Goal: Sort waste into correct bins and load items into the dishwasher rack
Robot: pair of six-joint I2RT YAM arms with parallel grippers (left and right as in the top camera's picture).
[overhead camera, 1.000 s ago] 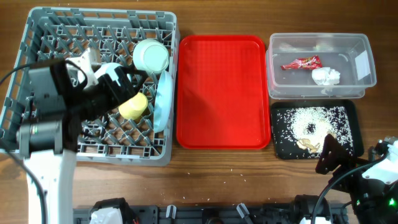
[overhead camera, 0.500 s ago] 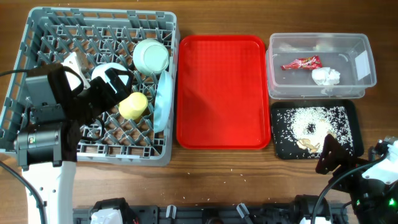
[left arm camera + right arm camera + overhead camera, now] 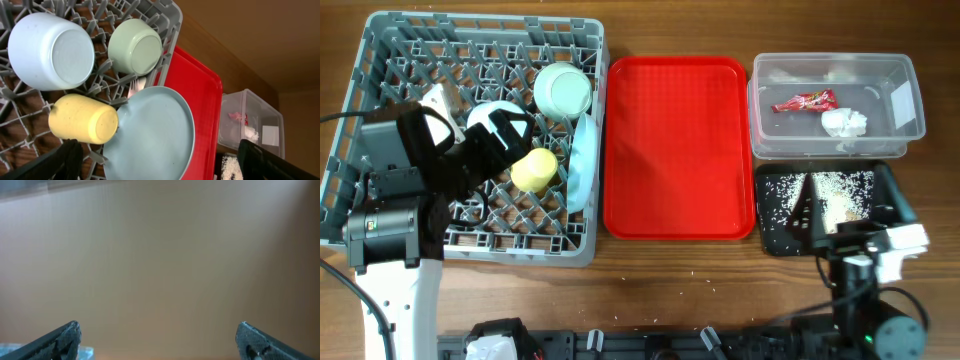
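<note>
I've got both spread wide, left gripper [image 3: 518,137] over the dishwasher rack [image 3: 485,250], right gripper [image 3: 848,207] over the near edge of the black tray [image 3: 775,240].

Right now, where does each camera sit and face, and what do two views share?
Overhead: above the table, looking straight down at dishwasher rack, red tray, clear tub; both arms show.
Left wrist: above the rack, looking over yellow cup and plate toward the tray; open left gripper.
Right wrist: blurred brown surface only; open right gripper.
Shared: overhead and left wrist both show cup, plate.
</note>
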